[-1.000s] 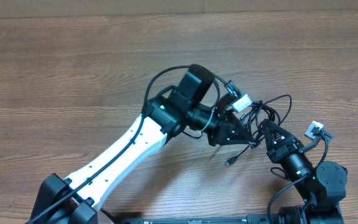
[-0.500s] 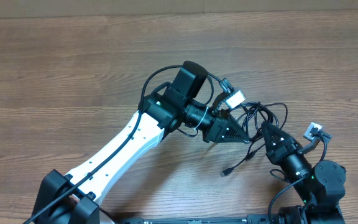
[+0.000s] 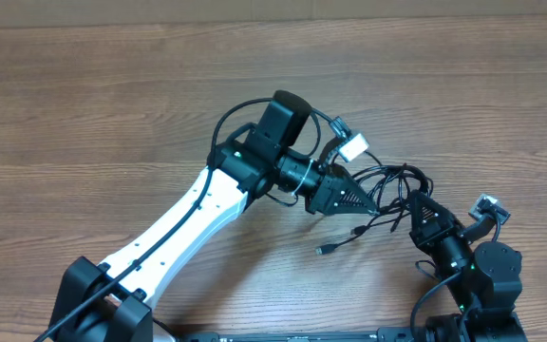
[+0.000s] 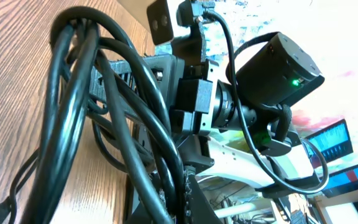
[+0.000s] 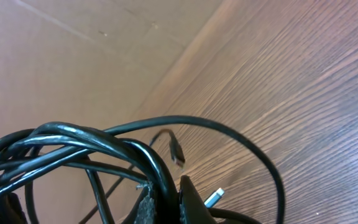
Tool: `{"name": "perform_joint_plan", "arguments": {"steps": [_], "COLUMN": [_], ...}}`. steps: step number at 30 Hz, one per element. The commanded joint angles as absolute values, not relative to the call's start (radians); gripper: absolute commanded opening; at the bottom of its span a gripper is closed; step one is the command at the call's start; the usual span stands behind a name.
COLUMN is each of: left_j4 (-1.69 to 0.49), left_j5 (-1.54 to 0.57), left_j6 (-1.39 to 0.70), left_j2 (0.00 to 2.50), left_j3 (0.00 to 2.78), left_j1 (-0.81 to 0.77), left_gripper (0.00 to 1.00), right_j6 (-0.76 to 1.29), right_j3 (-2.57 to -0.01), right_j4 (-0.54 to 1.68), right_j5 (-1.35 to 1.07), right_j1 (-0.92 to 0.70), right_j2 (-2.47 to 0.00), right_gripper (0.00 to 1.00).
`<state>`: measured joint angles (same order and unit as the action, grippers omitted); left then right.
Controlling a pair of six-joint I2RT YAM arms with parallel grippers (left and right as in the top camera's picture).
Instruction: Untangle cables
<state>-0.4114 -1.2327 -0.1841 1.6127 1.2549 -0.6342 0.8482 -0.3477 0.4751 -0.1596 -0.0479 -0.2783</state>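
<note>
Seen from above, two robot arms are meeting right of centre over a brown wooden table (image 3: 112, 95). The left gripper (image 3: 370, 203), on the white arm reaching in from the lower left, is pointing right, its jaws pressed together on a bunch of thin black cables (image 3: 394, 179). The right gripper (image 3: 414, 201), coming up from the lower right corner, is pointing up and left, its jaws likewise clamped on the same bunch. The cables are looping in a tangle between and just above the two tips. One loose end with a small plug (image 3: 324, 250) is trailing down and left below the left gripper. In both wrist views, glossy black strands are crowding the lower left of the frame, arching over the wood grain.
</note>
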Motion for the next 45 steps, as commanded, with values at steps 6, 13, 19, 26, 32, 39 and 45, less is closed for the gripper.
{"name": "perform_joint_plan", "arguments": {"steps": [6, 13, 19, 26, 32, 39, 45], "left_j4": [-0.417, -0.418, -0.419, -0.420, -0.424, -0.524, -0.581], "left_j5": [-1.582, -1.579, -1.560, -1.560, -1.534, -1.233, -0.970], "left_j6": [-0.192, -0.235, -0.301, -0.303, -0.288, -0.289, -0.289], "left_j2": [1.542, 1.542, 1.542, 1.542, 1.542, 1.542, 1.542], "left_j3": [1.280, 1.280, 1.280, 1.280, 1.280, 1.280, 1.280], "left_j1": [-0.554, -0.465, -0.377, -0.316, -0.336, -0.410, -0.505], "left_gripper": [0.04, 0.04, 0.04, 0.04, 0.04, 0.05, 0.22], "right_j6": [0.836, 0.836, 0.836, 0.842, 0.871, 0.870, 0.870], "right_j3": [-0.288, -0.288, -0.288, -0.288, -0.288, -0.288, -0.288], "right_j4": [0.586, 0.587, 0.587, 0.586, 0.574, 0.472, 0.385], "right_j5": [0.319, 0.322, 0.322, 0.321, 0.295, 0.138, -0.011], "right_j1": [-0.004, -0.004, -0.004, -0.004, -0.004, -0.004, -0.004], "right_j2": [-0.304, -0.304, -0.304, -0.304, -0.304, -0.304, -0.304], "right_gripper": [0.04, 0.04, 0.04, 0.04, 0.04, 0.04, 0.04]}}
